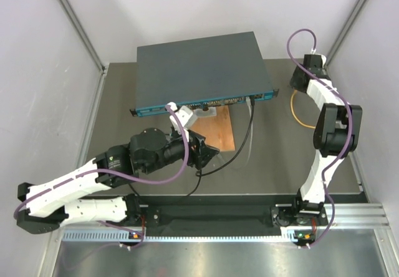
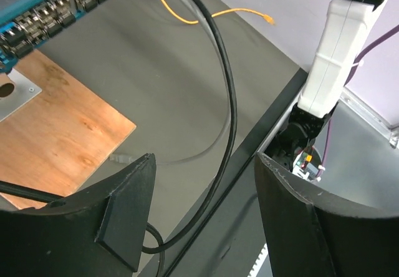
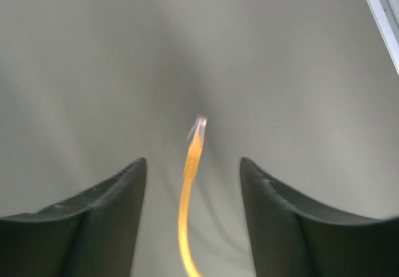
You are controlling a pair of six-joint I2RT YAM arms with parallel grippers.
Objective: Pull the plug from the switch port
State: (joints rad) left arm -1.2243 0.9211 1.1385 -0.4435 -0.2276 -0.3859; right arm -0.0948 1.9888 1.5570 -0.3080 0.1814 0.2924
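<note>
- Your left arm (image 1: 68, 186) is raised high, folded out to the near left and then back toward the middle of the scene.
- Your left gripper (image 2: 202, 165) sits near the middle, pointing right and slightly far, with its jaws spread wide.
- Your right arm (image 1: 321, 165) stands tall from its base at the near right, elbow bent, forearm reaching to the far right.
- Your right gripper (image 3: 193, 165) points downward there, its two fingers (image 3: 93, 221) parted.
</note>
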